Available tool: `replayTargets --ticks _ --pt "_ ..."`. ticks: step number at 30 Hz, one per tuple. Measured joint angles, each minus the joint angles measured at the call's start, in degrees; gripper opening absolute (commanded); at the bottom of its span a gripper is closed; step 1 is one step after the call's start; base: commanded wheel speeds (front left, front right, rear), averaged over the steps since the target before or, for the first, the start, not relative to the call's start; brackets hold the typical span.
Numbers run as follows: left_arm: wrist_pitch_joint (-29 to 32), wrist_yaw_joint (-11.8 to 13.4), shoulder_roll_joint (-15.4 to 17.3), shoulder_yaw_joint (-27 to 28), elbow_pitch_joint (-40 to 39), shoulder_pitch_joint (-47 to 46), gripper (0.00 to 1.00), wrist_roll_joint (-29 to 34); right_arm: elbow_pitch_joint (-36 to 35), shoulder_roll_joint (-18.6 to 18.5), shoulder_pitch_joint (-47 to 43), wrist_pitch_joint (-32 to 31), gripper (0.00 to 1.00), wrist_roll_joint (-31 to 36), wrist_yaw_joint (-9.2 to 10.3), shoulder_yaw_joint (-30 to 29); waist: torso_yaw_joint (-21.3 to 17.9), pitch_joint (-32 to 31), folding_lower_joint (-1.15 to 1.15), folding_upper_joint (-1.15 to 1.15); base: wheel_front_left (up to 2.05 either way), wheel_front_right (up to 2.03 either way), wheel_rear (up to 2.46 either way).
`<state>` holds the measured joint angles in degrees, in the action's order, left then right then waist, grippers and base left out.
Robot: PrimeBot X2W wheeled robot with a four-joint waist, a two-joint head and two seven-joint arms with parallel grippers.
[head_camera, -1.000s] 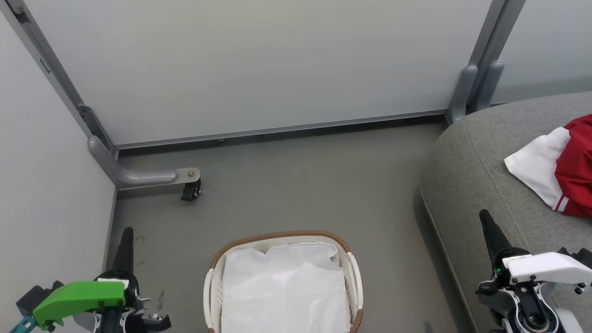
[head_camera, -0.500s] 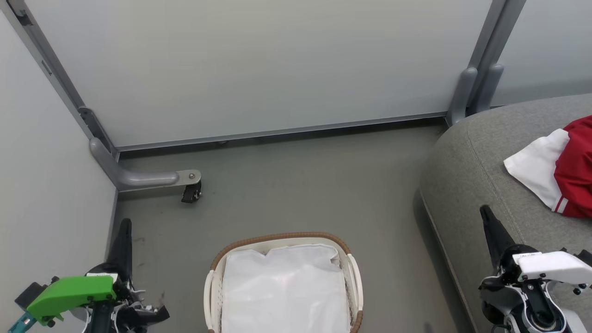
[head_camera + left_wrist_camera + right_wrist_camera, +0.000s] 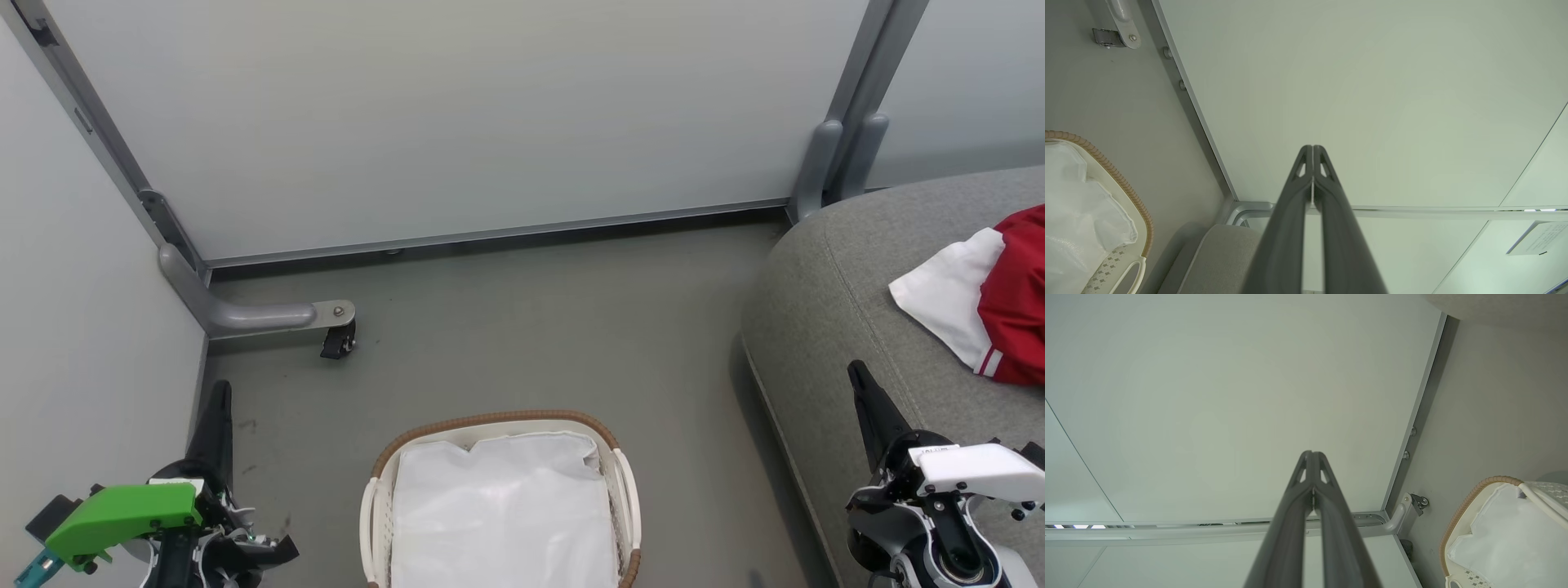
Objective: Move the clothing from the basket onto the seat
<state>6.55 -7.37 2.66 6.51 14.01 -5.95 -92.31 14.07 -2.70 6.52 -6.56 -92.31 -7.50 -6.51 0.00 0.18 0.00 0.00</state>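
Note:
The red and white clothing (image 3: 988,302) lies on the grey seat (image 3: 841,327) at the right edge of the head view. The white basket (image 3: 624,490) with its brown rim stands on the floor at bottom centre, holding just its white liner (image 3: 502,514). The basket also shows in the left wrist view (image 3: 1133,212) and the right wrist view (image 3: 1457,514). My left gripper (image 3: 219,390) is shut at the lower left, left of the basket, holding nothing. My right gripper (image 3: 856,371) is shut at the lower right over the seat's front edge, holding nothing. Both pairs of fingers are pressed together in the wrist views (image 3: 1312,149) (image 3: 1311,454).
Pale partition panels (image 3: 457,122) enclose the floor at the back and left. A grey metal foot with a black caster (image 3: 336,336) juts out at the left corner. Two grey posts (image 3: 841,159) stand by the seat's far end. Grey floor (image 3: 531,327) lies between basket and panels.
Both grippers have shifted slightly up in the head view and the green left wrist has risen a little. The clothing and basket have stayed put.

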Motion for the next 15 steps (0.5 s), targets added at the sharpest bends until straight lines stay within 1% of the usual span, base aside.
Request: replayTargets --ticks 15 --pt "0.0 0.0 0.0 0.0 0.0 0.0 0.00 0.0 0.0 0.0 0.0 0.0 0.00 0.0 0.00 0.0 0.0 0.0 0.00 0.00 0.00 0.00 0.00"
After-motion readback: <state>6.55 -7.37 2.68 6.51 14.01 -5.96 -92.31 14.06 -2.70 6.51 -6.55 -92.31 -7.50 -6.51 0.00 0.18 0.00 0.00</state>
